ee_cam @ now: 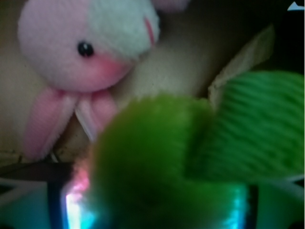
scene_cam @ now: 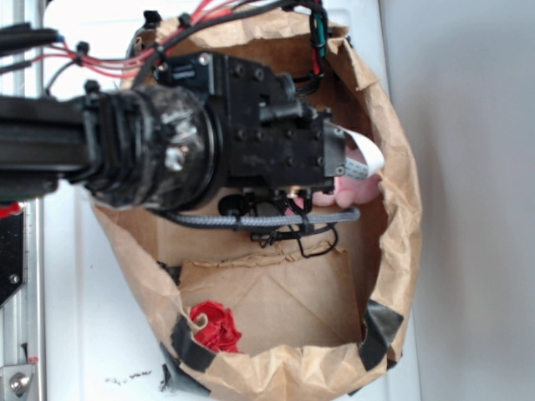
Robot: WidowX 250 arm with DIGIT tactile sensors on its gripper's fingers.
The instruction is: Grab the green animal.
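In the wrist view the green animal is a blurred lime-green plush very close to the camera, and it fills most of the space between my fingers. Its ribbed darker green part spreads to the right. My gripper stands open around it, with a lit gap left between the toy and the left finger. The right finger sits at the toy's edge. In the exterior view my arm reaches down into the brown paper bag and hides both the fingers and the green animal.
A pink and white plush bunny lies just beyond the green toy, and a bit of it shows past my wrist. A red crumpled item lies at the bag's near end. The bag walls close in all around.
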